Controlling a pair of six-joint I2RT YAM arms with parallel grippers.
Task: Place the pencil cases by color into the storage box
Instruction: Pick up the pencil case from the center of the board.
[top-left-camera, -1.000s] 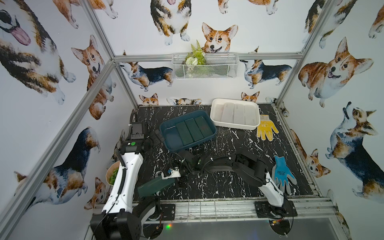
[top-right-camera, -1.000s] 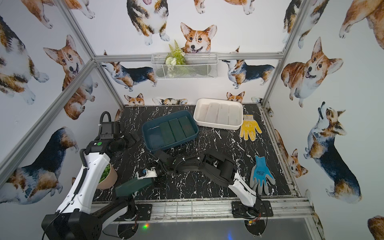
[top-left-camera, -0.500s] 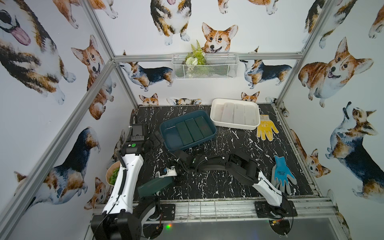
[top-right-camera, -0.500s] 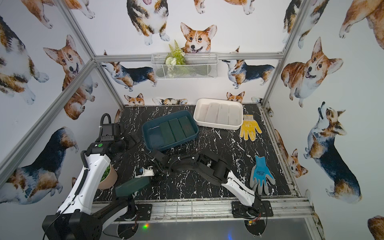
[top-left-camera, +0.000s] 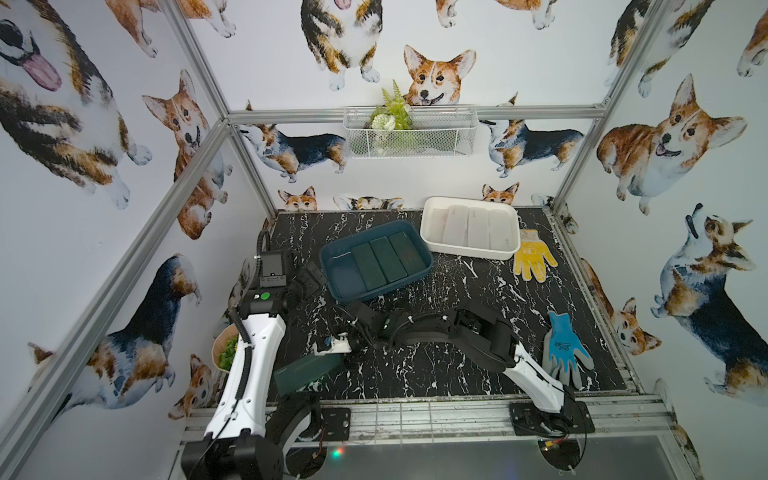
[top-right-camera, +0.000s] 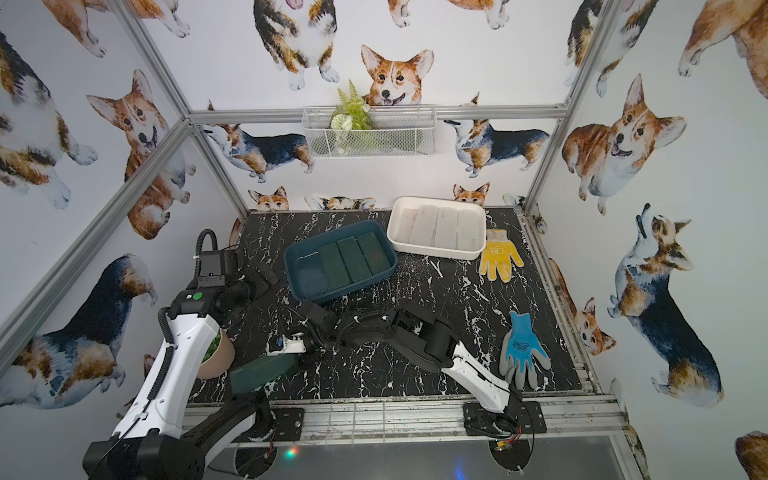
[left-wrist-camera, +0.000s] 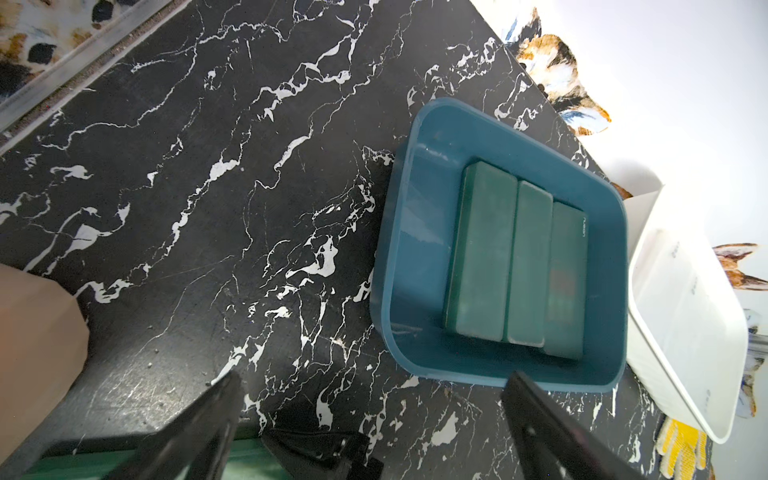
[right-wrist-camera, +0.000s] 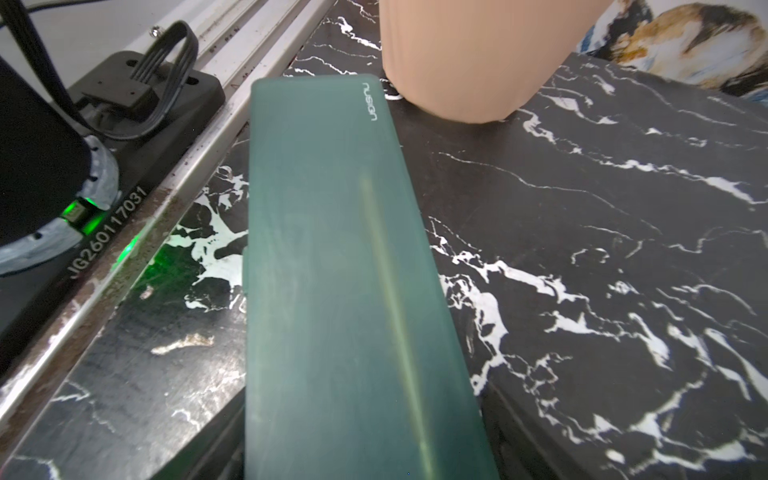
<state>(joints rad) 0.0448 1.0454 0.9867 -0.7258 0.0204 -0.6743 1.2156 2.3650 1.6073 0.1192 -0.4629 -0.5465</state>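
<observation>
A dark green pencil case (top-left-camera: 305, 372) (top-right-camera: 259, 372) lies flat near the table's front left corner. My right gripper (top-left-camera: 336, 360) (right-wrist-camera: 363, 415) is shut on the near end of this case (right-wrist-camera: 332, 249), one finger against each long side. Three more dark green cases (top-left-camera: 384, 259) (left-wrist-camera: 515, 257) lie side by side in the blue storage box (top-left-camera: 332, 253) (left-wrist-camera: 415, 208). Several frosted white cases (top-left-camera: 469, 222) fill the white box (top-left-camera: 428, 232) at the back. My left gripper (top-left-camera: 309, 276) (left-wrist-camera: 370, 386) hangs open and holds nothing, just left of the blue box.
A peach pot (top-left-camera: 224, 353) (right-wrist-camera: 478, 50) with a green plant stands close to the held case's far end. A yellow glove (top-left-camera: 532, 257) and a blue-grey glove (top-left-camera: 565, 353) lie on the right side. The metal front rail (right-wrist-camera: 199, 137) runs alongside the case.
My right arm has stretched further left along the front, and its jaws have closed in on the dark green case. The case lies where it was. The left arm has moved slightly toward the front.
</observation>
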